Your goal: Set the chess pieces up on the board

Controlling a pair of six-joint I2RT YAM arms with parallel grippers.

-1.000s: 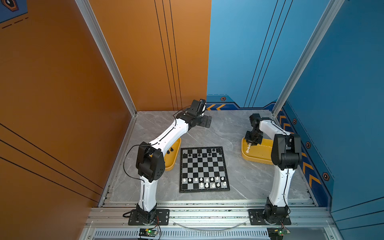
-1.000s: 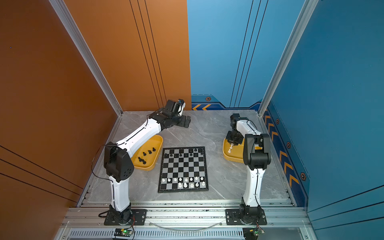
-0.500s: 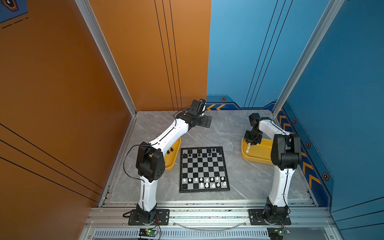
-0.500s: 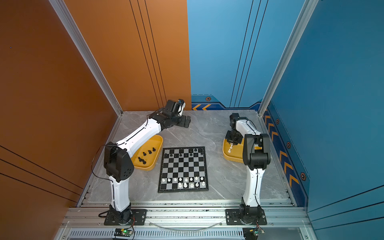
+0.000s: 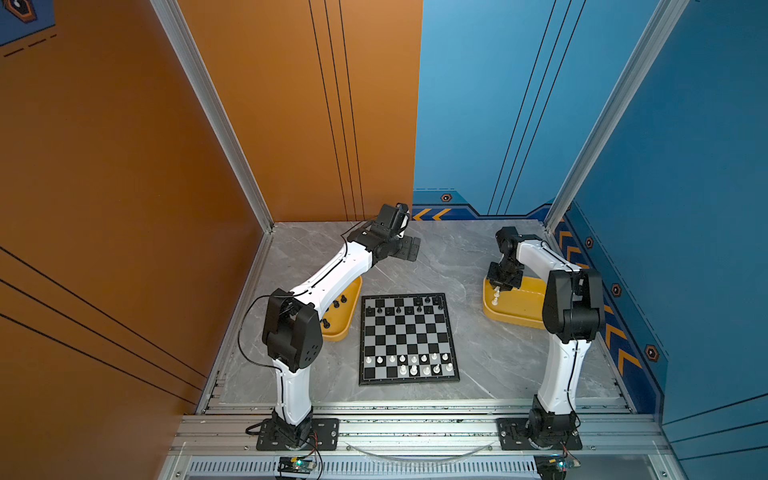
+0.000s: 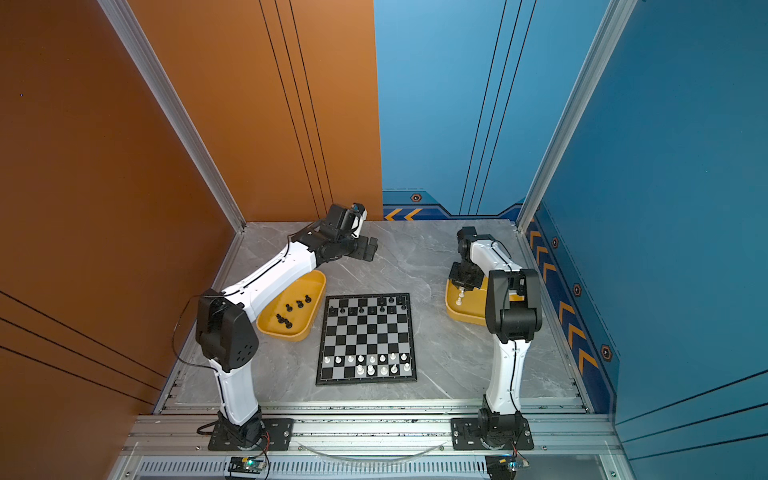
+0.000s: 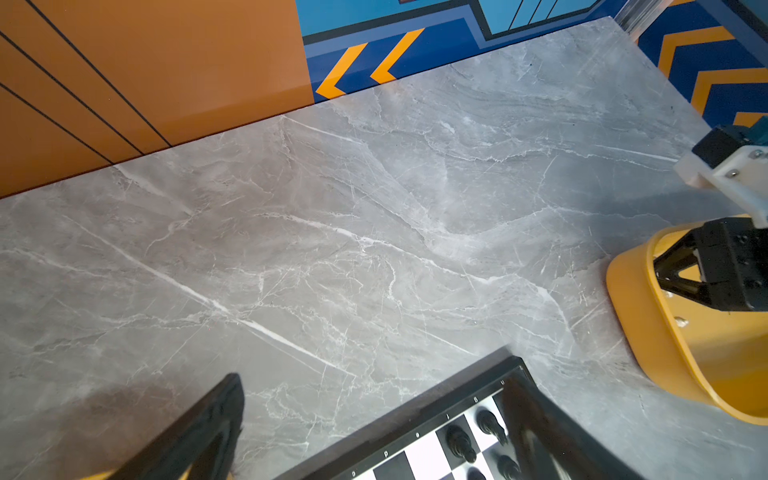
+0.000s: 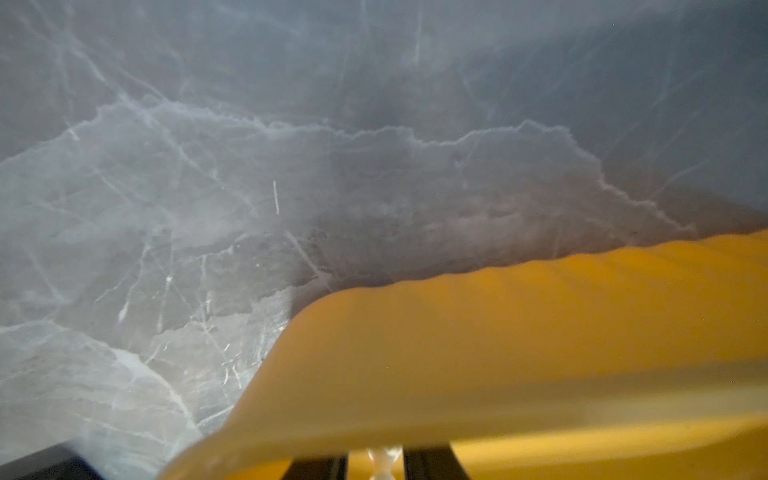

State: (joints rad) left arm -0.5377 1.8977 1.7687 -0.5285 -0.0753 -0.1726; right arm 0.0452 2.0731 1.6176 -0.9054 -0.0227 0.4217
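- over the right yellow tray [image 5: 517, 309], right gripper [image 5: 496, 292] has its jaws part open around a white piece [image 5: 495, 298]; the board [image 5: 407, 332] lies near.
- left gripper [image 5: 411, 248] gapes wide, empty.
- the piece looks light, stiff and slick: best pinched squarely at its narrow neck.

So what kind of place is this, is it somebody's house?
Probably not a house: it looks like a robot test booth. The left arm and right arm are bolted to a metal rail, orange panels and blue panels wall in a grey table, and the board lies between them.
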